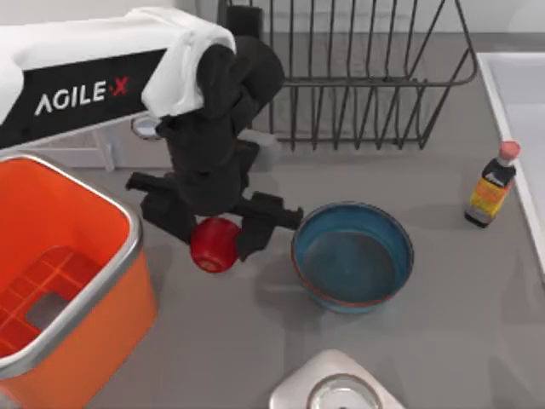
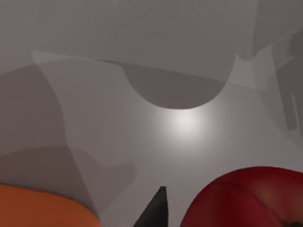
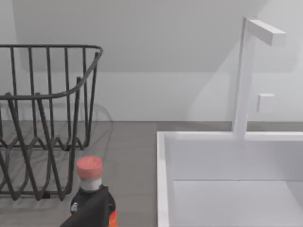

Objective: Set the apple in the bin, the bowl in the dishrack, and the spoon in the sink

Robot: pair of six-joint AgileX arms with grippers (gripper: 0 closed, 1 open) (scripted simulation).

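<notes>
The small glossy red apple [image 1: 214,244] sits clamped between the two black fingers of the left gripper [image 1: 215,239], lifted above the grey tabletop [image 1: 443,341] between the big square orange plastic bin [image 1: 128,223] at the left edge and the round deep blue bowl [image 1: 352,256] near the middle. The bowl lies upright just beside the apple, still on the table. Behind it, along the far edge, stands the dark-grey wire dishrack [image 1: 366,77]; the pale whitish sink [image 1: 511,94] runs down the right edge, with a small dark sauce bottle with a pink cap [image 1: 491,186] close to its rim. I can't spot the spoon.

From the left wrist view the apple [image 2: 246,198] looks held off to one side of the grip, so I'd worry it could slip out before it clears the bin's silver-grey rim, or clip that rim on a low carry. The right arm's gripper, near the bottle, I cannot tell about.
</notes>
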